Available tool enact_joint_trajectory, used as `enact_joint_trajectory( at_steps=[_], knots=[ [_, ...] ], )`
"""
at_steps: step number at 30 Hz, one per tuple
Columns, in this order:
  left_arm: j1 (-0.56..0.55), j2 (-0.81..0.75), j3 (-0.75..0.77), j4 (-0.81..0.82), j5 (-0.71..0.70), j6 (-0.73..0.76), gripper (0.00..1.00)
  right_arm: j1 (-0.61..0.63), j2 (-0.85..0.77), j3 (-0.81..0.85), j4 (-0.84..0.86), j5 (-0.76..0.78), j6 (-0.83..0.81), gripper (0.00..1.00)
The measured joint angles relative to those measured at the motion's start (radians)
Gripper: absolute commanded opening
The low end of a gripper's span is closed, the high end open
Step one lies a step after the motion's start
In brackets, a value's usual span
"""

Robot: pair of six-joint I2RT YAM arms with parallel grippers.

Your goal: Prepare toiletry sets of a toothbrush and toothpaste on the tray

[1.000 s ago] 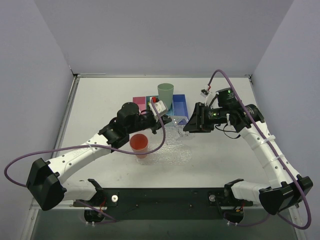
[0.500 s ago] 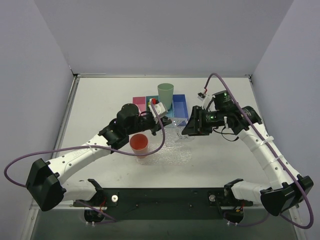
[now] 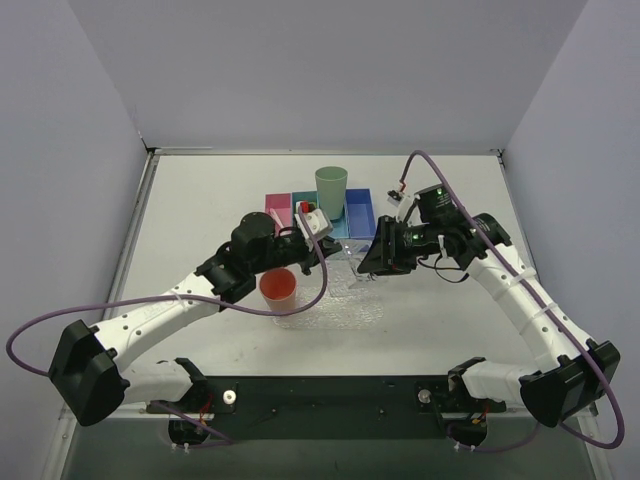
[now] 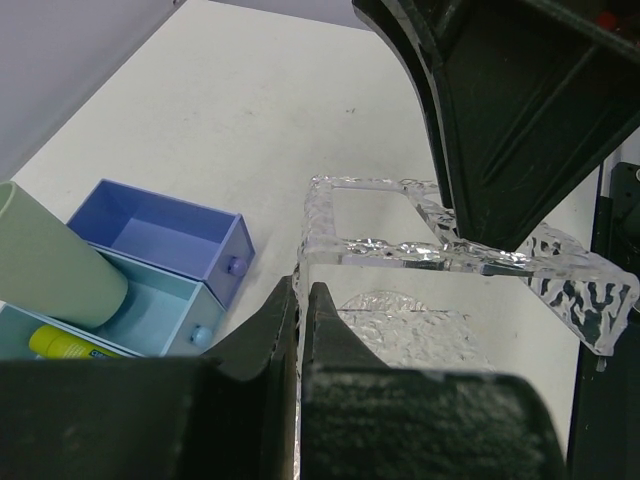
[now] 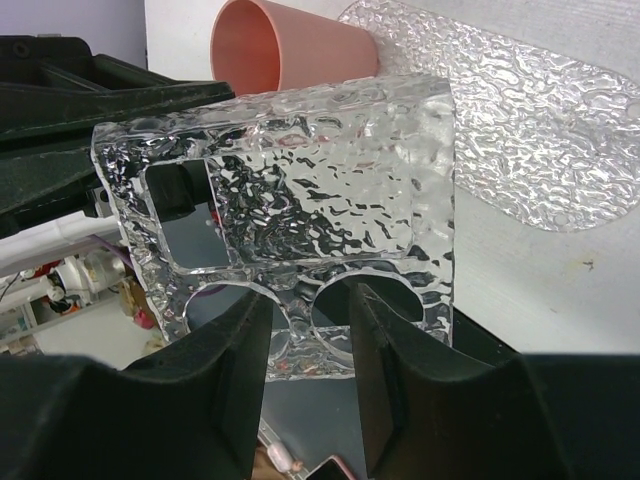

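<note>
- where is the tray, and how does it look?
- a flat, clear oval tray (image 3: 345, 310), bumpy and glittery, is seen at table centre, with an orange cup (image 3: 278, 287) at its 9 o'clock edge.
- and the fingers?
- a clear holder (image 5: 330, 190) is pinched narrowly by the left gripper (image 4: 300, 300) and the right gripper (image 5: 308, 300) is closing on it.

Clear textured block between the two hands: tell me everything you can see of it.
The clear block looks like rippled acrylic, with one rectangular cutout and two round holes along one edge. It is held on edge, apparently lifted off the table. The right hand is closing on the holed edge. The left hand pinches a thin wall.
</note>
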Motion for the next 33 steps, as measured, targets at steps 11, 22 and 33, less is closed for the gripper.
enact_joint_trajectory(
  at_steps=[11, 22, 33],
  knots=[
    [0.004, -0.003, -0.025, 0.014, 0.002, -0.05, 0.0, 0.017, 0.0, -0.011, 0.029, -0.016, -0.03, 0.0],
    [0.001, -0.003, -0.017, 0.039, -0.053, -0.074, 0.66, 0.006, -0.066, -0.041, 0.028, 0.127, -0.003, 0.0],
    [0.023, -0.005, 0.031, 0.002, -0.079, -0.104, 0.79, 0.014, -0.14, -0.091, 0.022, 0.364, 0.025, 0.0]
  ],
)
